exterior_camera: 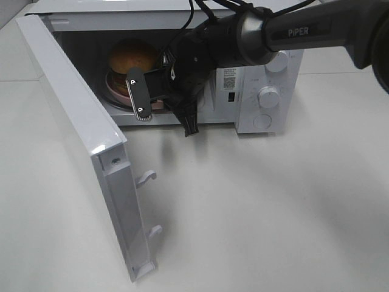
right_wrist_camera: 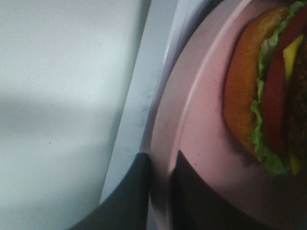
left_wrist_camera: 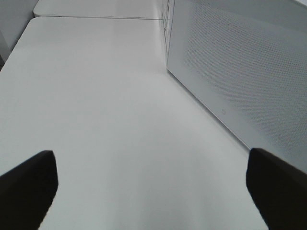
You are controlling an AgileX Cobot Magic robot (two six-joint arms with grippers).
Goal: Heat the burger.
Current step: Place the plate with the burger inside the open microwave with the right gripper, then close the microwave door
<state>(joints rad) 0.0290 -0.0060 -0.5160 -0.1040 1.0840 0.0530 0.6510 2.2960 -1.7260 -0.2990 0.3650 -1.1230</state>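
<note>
Looks like we're at the loading step. The burger point(exterior_camera: 132, 56) sits on its pink plate point(right_wrist_camera: 201, 120) inside the microwave point(exterior_camera: 261, 118), and the door point(exterior_camera: 79, 121) is swung wide open.

Right claw point(right_wrist_camera: 160, 165) is narrow, pinched on the plate rim w/ one finger point(right_wrist_camera: 136, 196) on the outside of the rim and the other on the plate face. So it's holding the plate, not the food.

The burger is just past the claw tips, further into the cavity. It's close but not touching them, w/ a strip of bare plate in between. Can't tell if the plate is fully set down yet, tbh.

Left claw point(left_wrist_camera: 153, 187) is wide open w/ nothing in it, hanging over bare table point(left_wrist_camera: 96, 96) beside the microwave door's dotted outer face, well apart from the burger.

Next, imo: let go of the rim and back the right arm straight out w/o dragging the plate. Then push the door shut (left arm is on that side) and turn the dial point(exterior_camera: 267, 96). The arm has to be clear of the opening before the door moves.
</note>
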